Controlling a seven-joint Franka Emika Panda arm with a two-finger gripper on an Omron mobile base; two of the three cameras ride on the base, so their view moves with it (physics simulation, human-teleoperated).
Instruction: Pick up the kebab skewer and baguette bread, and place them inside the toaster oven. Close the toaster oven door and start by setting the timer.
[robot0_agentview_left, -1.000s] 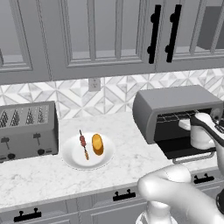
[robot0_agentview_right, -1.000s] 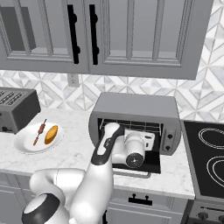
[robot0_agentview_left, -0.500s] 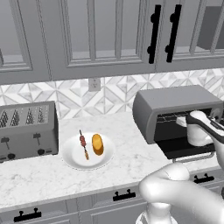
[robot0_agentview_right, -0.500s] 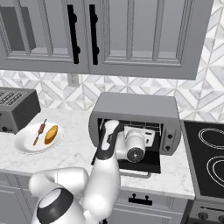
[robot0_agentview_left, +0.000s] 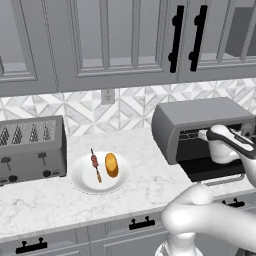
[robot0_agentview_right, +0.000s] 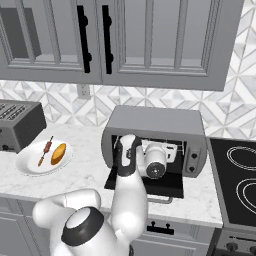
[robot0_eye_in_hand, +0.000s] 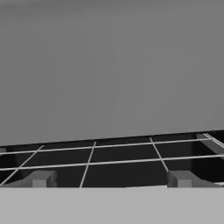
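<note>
The kebab skewer and the stubby golden baguette bread lie side by side on a white plate, left of the toaster oven. The toaster oven door hangs open and flat. My hand reaches into the oven's mouth, far from the plate. In the hand view my gripper is open just above the wire rack, with nothing between its fingers.
A slotted grey toaster stands left of the plate. A black stovetop lies right of the oven. Grey wall cabinets hang above, and bare marble counter runs in front of the plate.
My hand has edged slightly up and toward the oven's opening. The plate, skewer and bread have not moved.
</note>
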